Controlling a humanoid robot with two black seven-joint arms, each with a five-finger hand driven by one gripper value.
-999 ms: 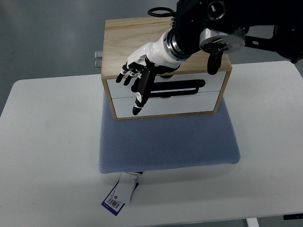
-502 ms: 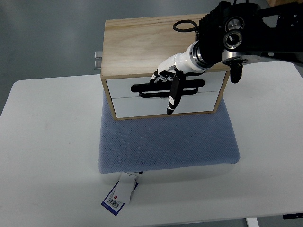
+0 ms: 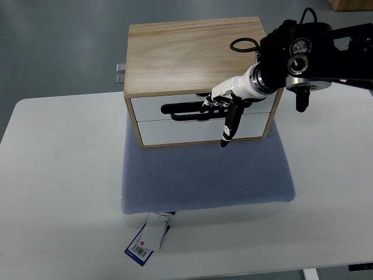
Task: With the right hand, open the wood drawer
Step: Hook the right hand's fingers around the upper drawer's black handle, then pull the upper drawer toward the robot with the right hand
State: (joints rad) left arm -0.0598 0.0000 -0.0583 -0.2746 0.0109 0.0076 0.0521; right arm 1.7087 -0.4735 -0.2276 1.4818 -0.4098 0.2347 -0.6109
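Note:
A wooden drawer box point(image 3: 192, 55) stands on a blue cushion point(image 3: 204, 175) and has two white drawer fronts. The top drawer point(image 3: 148, 108) has a long black handle point(image 3: 183, 109) and looks closed. My right hand point(image 3: 221, 114) reaches in from the right over the box's front right corner. Its fingers point(image 3: 213, 104) are curled over the right part of the handle. The thumb point(image 3: 227, 129) points down across the lower drawer point(image 3: 175, 131). The left arm is out of view.
The cushion lies on a white table point(image 3: 58, 175). A paper tag point(image 3: 145, 239) hangs from the cushion's front left corner. A small metal fitting point(image 3: 120, 73) sticks out behind the box's left side. My bulky black right forearm point(image 3: 297, 49) hangs above the box's right end.
My right hand has moved right along the drawer front, from the left end of the handle to its right part, and the fingers have curled onto the handle. The drawer has not moved.

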